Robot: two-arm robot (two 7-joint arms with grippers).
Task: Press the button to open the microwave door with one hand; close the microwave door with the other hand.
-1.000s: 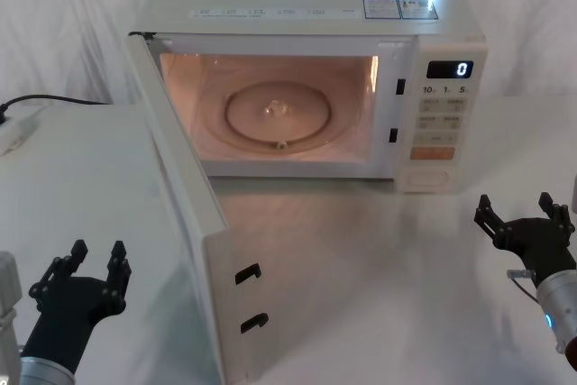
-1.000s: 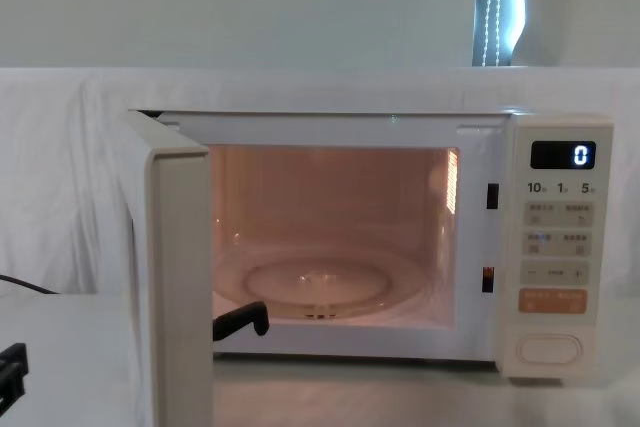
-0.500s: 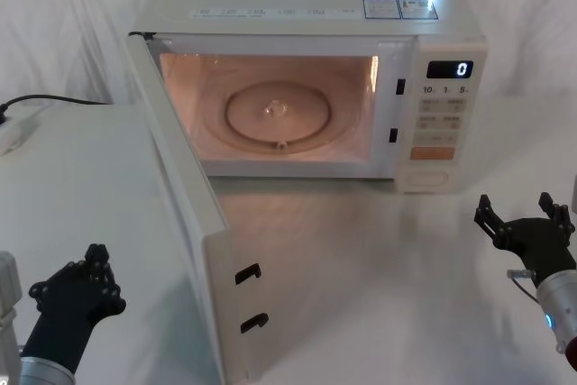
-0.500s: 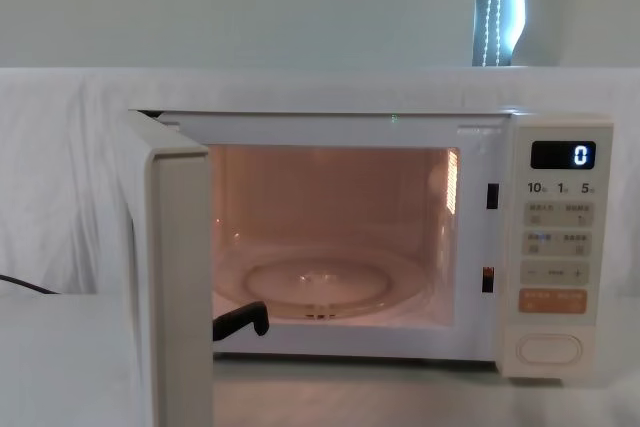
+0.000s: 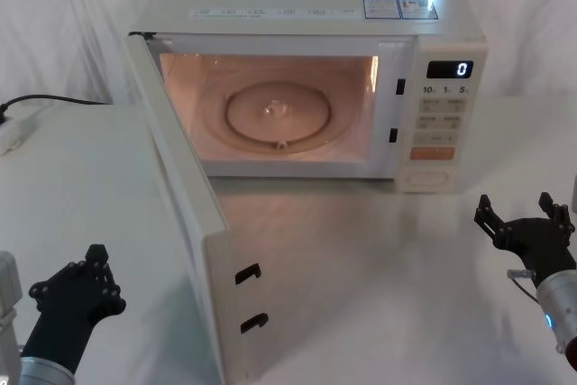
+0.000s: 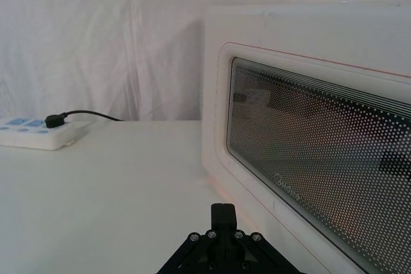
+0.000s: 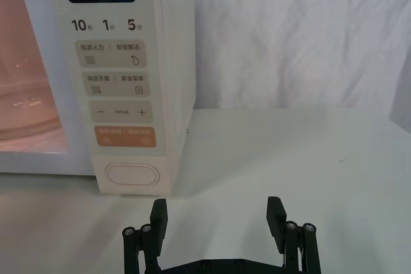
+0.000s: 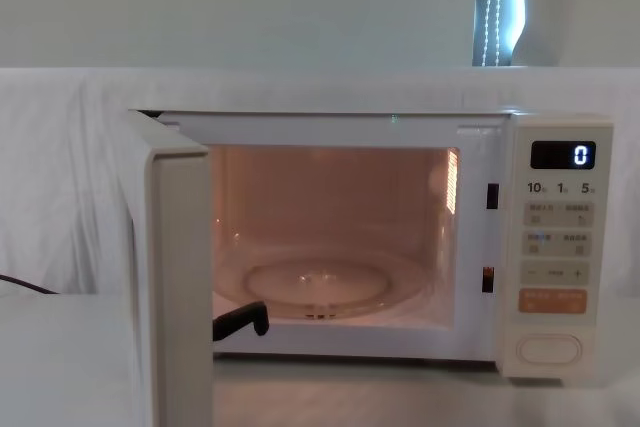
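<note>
One microwave (image 5: 433, 33) stood at the table's (image 5: 379, 259) far side, its single door (image 5: 185, 214) swung wide toward the robot, free edge with two latch hooks (image 5: 250, 297) nearest. Bare tabletop lay to the right, a power strip to the left. The left gripper (image 5: 90, 281) was clenched left of the door; the right gripper (image 5: 525, 215) was spread, below the control panel (image 5: 444, 123).
</note>
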